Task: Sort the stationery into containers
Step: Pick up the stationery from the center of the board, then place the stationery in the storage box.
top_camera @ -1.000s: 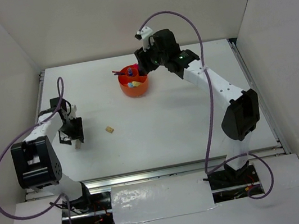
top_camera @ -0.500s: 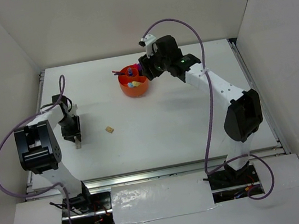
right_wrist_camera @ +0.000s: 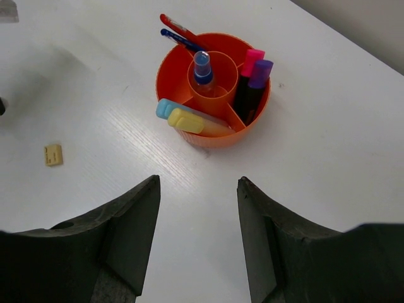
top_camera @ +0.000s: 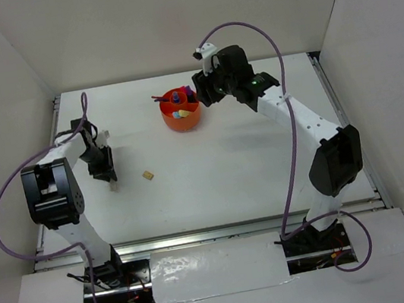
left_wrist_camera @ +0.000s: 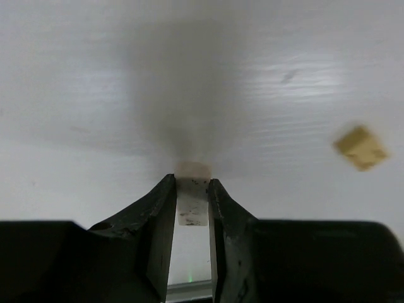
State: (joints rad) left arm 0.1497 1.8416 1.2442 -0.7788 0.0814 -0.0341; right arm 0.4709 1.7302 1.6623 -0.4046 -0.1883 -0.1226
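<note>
Left gripper (left_wrist_camera: 191, 184) has narrowed since a second ago and now pinches pale eraser (left_wrist_camera: 192, 211) over left side of bench (top_camera: 228, 170). Tan eraser (left_wrist_camera: 360, 147) lies loose nearby. Orange pot (right_wrist_camera: 221, 136), far centre, holds bottle (right_wrist_camera: 202, 66) in its central tube, plus highlighter (right_wrist_camera: 250, 66), marker (right_wrist_camera: 259, 76) and yellow stick (right_wrist_camera: 189, 122). Right gripper (right_wrist_camera: 199, 189) hangs beside pot, jaws apart, empty.

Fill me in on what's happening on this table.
Stationery is being sorted into the orange pot. The left end effector is closed on a pale eraser at the left side of the table, and a tan eraser lies loose nearby. The right end effector hangs open by the pot, holding nothing. The pot already holds the pens, bottle, highlighter, marker, yellow stick and blue strip.
</note>
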